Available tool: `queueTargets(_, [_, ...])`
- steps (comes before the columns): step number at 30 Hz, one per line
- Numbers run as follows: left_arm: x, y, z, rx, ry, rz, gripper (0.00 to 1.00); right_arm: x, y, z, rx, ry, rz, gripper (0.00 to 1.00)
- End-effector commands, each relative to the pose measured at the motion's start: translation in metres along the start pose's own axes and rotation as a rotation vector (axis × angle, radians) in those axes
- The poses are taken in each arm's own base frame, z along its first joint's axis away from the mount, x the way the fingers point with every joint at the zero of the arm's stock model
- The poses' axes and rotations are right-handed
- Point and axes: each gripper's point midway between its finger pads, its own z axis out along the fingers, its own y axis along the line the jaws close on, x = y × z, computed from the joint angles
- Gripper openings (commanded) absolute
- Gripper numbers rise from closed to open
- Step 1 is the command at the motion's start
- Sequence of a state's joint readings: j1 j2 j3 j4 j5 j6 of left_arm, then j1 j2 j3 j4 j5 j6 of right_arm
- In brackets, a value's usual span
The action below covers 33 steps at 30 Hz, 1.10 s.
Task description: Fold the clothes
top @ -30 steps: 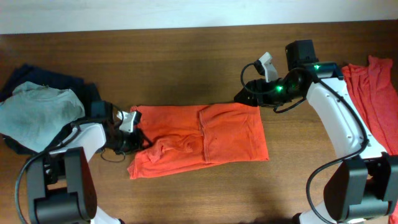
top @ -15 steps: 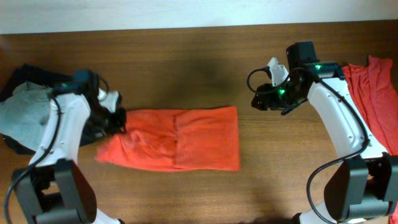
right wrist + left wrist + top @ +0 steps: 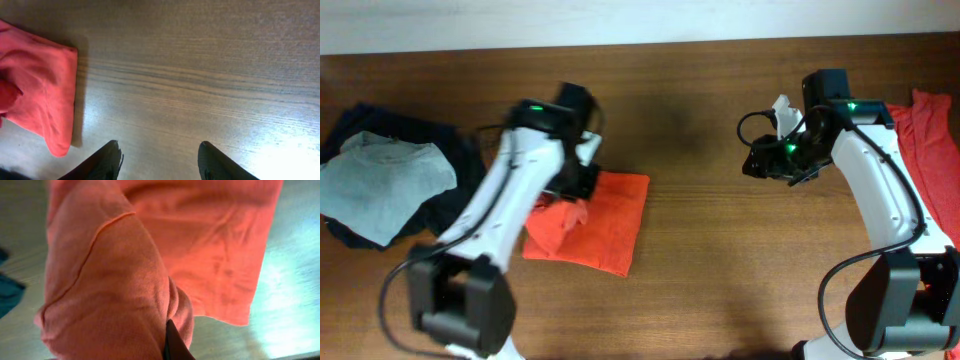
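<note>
The orange-red T-shirt [image 3: 600,220] lies folded over on the table, left of centre. My left gripper [image 3: 575,180] is shut on a bunched edge of it and holds that edge over the rest of the shirt. In the left wrist view the shirt [image 3: 150,255] fills the middle of the frame, with one dark fingertip [image 3: 172,345] pressed into the cloth. My right gripper [image 3: 760,160] is open and empty, well to the right of the shirt. In the right wrist view its fingers [image 3: 160,155] hover over bare wood, with the shirt's edge [image 3: 45,100] at the left.
A pale grey-blue tee [image 3: 380,180] lies on dark navy garments [image 3: 450,160] at the far left. Another red garment [image 3: 930,150] lies at the table's right edge, behind my right arm.
My left gripper has carried the shirt's left edge rightward over the shirt, folding it to about half its width. My right gripper has drawn back to the right, away from the shirt.
</note>
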<state>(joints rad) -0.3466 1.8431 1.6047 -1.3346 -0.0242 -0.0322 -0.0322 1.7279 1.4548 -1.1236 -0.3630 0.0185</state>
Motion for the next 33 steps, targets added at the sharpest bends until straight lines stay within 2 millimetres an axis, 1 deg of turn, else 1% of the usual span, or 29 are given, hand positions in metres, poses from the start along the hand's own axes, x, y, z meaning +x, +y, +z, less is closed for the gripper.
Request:
queueTargets(1, [0.005,-0.026,0.03,-0.063,0.101,0.056,0.01,0.0,-0.001,-0.004,0.002,-0.005,0.007,0.55])
queueTargets(4, [0.002,-0.043,0.042,-0.072,0.11,0.101,0.01,0.001,-0.001,-0.004,0.002,-0.003,0.008,0.55])
queueTargets(5, [0.001,-0.049,0.043,-0.072,0.102,0.101,0.04,0.001,-0.001,-0.004,0.002,-0.001,0.008,0.55])
queueTargets(6, [-0.001,-0.056,0.043,-0.071,0.089,0.101,0.3,0.002,-0.001,-0.004,0.002,-0.001,0.008,0.55])
queueTargets(8, [-0.002,-0.066,0.04,-0.071,0.076,0.124,0.56,0.002,-0.001,-0.004,0.002,-0.001,0.008,0.55])
queueTargets(9, [-0.004,-0.066,0.037,-0.08,0.069,0.129,0.6,0.002,-0.001,-0.004,0.002,-0.001,0.008,0.55])
queueTargets(10, [-0.006,-0.064,0.031,-0.1,0.059,0.115,0.61,0.002,-0.001,-0.004,0.002,-0.001,0.009,0.55])
queueTargets(11, [-0.015,-0.055,0.011,-0.148,0.023,0.072,0.62,0.002,-0.001,-0.004,0.002,0.001,0.009,0.55])
queueTargets(14, [-0.033,-0.043,-0.024,-0.159,-0.051,0.03,0.68,0.003,0.004,-0.004,-0.03,0.006,0.011,0.55])
queueTargets(16, [-0.05,-0.027,-0.051,-0.147,-0.125,-0.025,0.71,0.004,0.013,-0.005,-0.078,0.008,0.009,0.55])
queueTargets(17, [-0.053,-0.022,-0.056,-0.145,-0.139,-0.038,0.71,0.004,0.015,-0.005,-0.089,0.008,0.009,0.55])
queueTargets(18, [-0.058,-0.011,-0.063,-0.143,-0.161,-0.07,0.72,0.004,0.021,-0.005,-0.117,0.011,-0.005,0.55])
queueTargets(19, [-0.059,-0.003,-0.066,-0.144,-0.166,-0.092,0.72,0.005,0.026,-0.004,-0.136,0.014,-0.023,0.55])
queueTargets(20, [-0.057,0.012,-0.065,-0.148,-0.154,-0.128,0.66,0.007,0.038,-0.004,-0.18,0.02,-0.06,0.52])
queueTargets(21, [-0.054,0.023,-0.064,-0.152,-0.14,-0.155,0.63,0.01,0.051,-0.003,-0.217,0.028,-0.104,0.5])
queueTargets(23, [-0.05,0.05,-0.063,-0.153,-0.125,-0.234,0.54,0.017,0.076,0.002,-0.259,0.045,-0.201,0.5])
queueTargets(25, [-0.048,0.08,-0.063,-0.149,-0.128,-0.341,0.47,0.023,0.11,0.012,-0.281,0.047,-0.35,0.5])
queueTargets(26, [-0.046,0.096,-0.062,-0.103,-0.13,-0.398,0.42,0.026,0.129,0.018,-0.293,0.039,-0.423,0.47])
queueTargets(27, [-0.045,0.1,-0.061,-0.077,-0.13,-0.419,0.38,0.027,0.141,0.021,-0.299,0.03,-0.466,0.44])
queueTargets(28, [-0.044,0.106,-0.061,-0.012,-0.13,-0.459,0.34,0.03,0.164,0.027,-0.317,0.011,-0.54,0.36])
queueTargets(29, [-0.042,0.112,-0.061,0.048,-0.131,-0.495,0.3,0.031,0.177,0.03,-0.33,-0.001,-0.58,0.31])
queueTargets(30, [-0.041,0.118,-0.061,0.096,-0.134,-0.514,0.23,0.035,0.199,0.035,-0.348,-0.024,-0.65,0.24])
queueTargets(31, [-0.039,0.124,-0.062,0.146,-0.138,-0.525,0.18,0.036,0.214,0.042,-0.344,-0.039,-0.681,0.15])
queueTargets(32, [-0.036,0.13,-0.063,0.189,-0.142,-0.536,0.13,0.037,0.231,0.052,-0.312,-0.066,-0.698,0.07])
queueTargets(33, [-0.033,0.136,-0.064,0.218,-0.145,-0.549,0.11,0.039,0.242,0.062,-0.287,-0.079,-0.713,0.06])
